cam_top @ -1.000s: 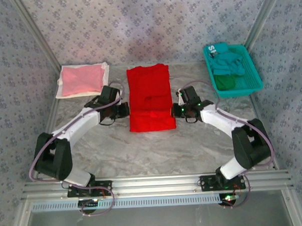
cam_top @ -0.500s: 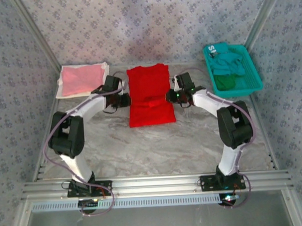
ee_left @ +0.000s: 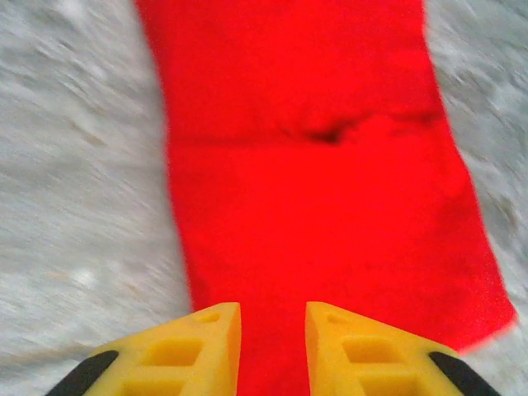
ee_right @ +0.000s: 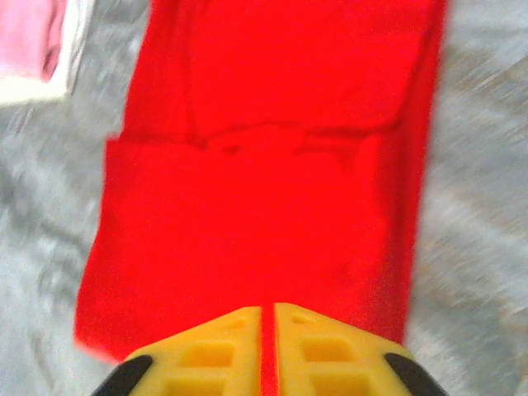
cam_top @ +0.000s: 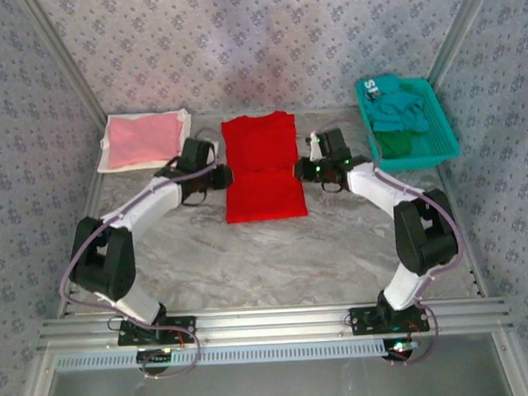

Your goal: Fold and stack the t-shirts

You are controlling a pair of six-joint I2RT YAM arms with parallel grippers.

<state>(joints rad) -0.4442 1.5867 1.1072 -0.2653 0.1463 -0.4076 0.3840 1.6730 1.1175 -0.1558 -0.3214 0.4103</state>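
Top external view shows, nearest, a bare marbled stretch of the desk [cam_top: 266,250]. Beyond it, the red t-shirt [cam_top: 263,167] lies flat near the middle of the desk, a little toward 12 o'clock. It is folded into a long strip, and a crease crosses it about halfway along.

The left claw [cam_top: 221,176] is at the 9 o'clock edge of this shirt and the right claw [cam_top: 301,170] is at its 3 o'clock edge, both about level with the crease. In the left wrist view the yellow jaws stand apart with a narrow gap. Red cloth shows through the gap, and nothing is gripped. In the right wrist view the jaws are together, with only a thin red line between them. No cloth is pinched there.

Farther away, at 10 o'clock, the pale pink t-shirt [cam_top: 141,138] lies folded on a white sheet [cam_top: 184,116]. At 2 o'clock, the teal basket [cam_top: 447,144] holds bunched teal t-shirts [cam_top: 402,109], with a dark green t-shirt [cam_top: 391,144] at its near end.
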